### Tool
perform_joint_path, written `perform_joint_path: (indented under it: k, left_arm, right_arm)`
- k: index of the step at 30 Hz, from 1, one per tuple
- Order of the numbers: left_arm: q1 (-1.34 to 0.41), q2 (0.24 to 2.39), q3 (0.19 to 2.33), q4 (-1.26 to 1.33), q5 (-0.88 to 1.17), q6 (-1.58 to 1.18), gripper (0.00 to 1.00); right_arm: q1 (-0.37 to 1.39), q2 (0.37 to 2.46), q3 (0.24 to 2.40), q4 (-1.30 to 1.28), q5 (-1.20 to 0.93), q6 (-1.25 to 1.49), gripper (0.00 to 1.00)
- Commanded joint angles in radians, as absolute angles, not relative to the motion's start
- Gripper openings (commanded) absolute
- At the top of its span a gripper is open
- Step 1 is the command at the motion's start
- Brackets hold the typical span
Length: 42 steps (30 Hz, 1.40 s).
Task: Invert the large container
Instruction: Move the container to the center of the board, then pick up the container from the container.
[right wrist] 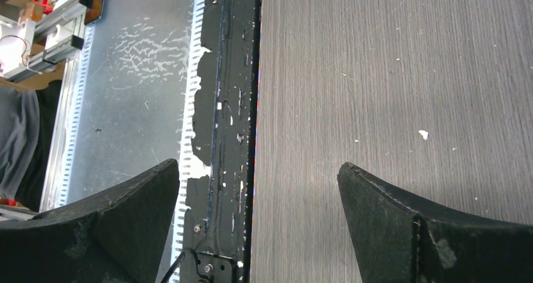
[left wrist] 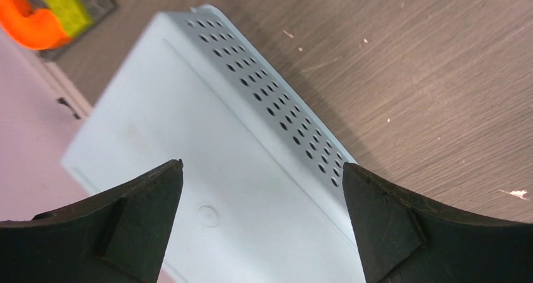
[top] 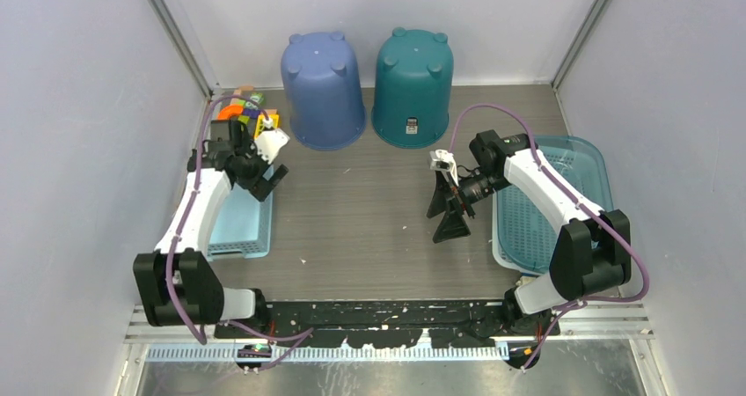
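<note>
So the large container (top: 526, 229) is the big teal-blue mesh basket on the right side of the tabletop (top: 369, 211). It's sitting open side up, so the flip hasn't happened yet. Its long axis runs near-to-far, and the short ends face the arm bases and the back wall.

The right arm is clearly the closer one, since its forearm hangs right over the basket. But the right end effector (top: 444, 220) is out past the basket's left rim, over bare tabletop, and pointing down and away from it. The basket lies to its right and doesn't show up in the right wrist view at all, just wood grain and the black rail at the near edge. The robot will probably have to swing that wrist back right and get onto the left long rim or a short end to tip it over.

Its fingers are spread wide with nothing between them. The tips are well above the tabletop.

The left end effector (top: 264, 180) is also fully spread and empty. It hovers over the small pale-blue basket (top: 239, 224) on the left, which looks bottom-up. That's well apart from the big one.

The two buckets (top: 323, 88) at the far side are already upside down.
</note>
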<state>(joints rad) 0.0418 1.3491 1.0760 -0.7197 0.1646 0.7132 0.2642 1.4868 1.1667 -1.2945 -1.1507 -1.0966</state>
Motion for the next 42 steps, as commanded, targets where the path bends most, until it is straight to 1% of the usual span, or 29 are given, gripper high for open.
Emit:
perform_joint_path:
  k: [1,7,9,12,15,18,23,27,32,37,42]
  left_arm:
    - [0.048,1.253,1.144,-0.737,0.212,0.663,1.0]
    - [0.046,1.137,1.153,-0.773,0.326,0.598,1.0]
    - [0.043,1.102,1.143,-0.779,0.363,0.572,1.0]
    - [0.037,1.051,1.126,-0.783,0.421,0.529,1.0]
    - [0.036,0.999,1.106,-0.783,0.494,0.487,1.0]
    - [0.036,0.95,1.086,-0.779,0.552,0.459,1.0]
    - [0.037,0.891,1.059,-0.798,0.616,0.445,1.0]
    - [0.036,0.874,1.017,-0.78,0.642,0.418,1.0]
    - [0.037,0.852,0.973,-0.747,0.66,0.371,1.0]
    - [0.037,0.828,0.952,-0.743,0.659,0.369,1.0]
    - [0.037,0.817,0.938,-0.742,0.665,0.368,1.0]
  right_arm:
    - [0.259,1.485,1.181,-1.306,-1.177,-1.116,1.0]
    - [0.258,1.467,1.189,-1.29,-1.155,-1.102,1.0]
    - [0.259,1.443,1.188,-1.241,-1.137,-1.042,1.0]
    - [0.258,1.379,1.169,-1.094,-1.073,-0.887,1.0]
    - [0.26,1.292,1.133,-0.915,-0.93,-0.703,1.0]
    - [0.259,1.224,1.141,-0.801,-0.716,-0.53,1.0]
    - [0.26,1.172,1.219,-0.862,-0.38,-0.436,1.0]
    - [0.259,1.084,1.18,-0.828,-0.164,-0.354,1.0]
    - [0.256,1.063,1.152,-0.85,0.024,-0.252,1.0]
    - [0.228,1.082,1.093,-0.812,0.126,-0.192,1.0]
    - [0.137,1.118,1.056,-0.78,0.096,-0.146,0.94]
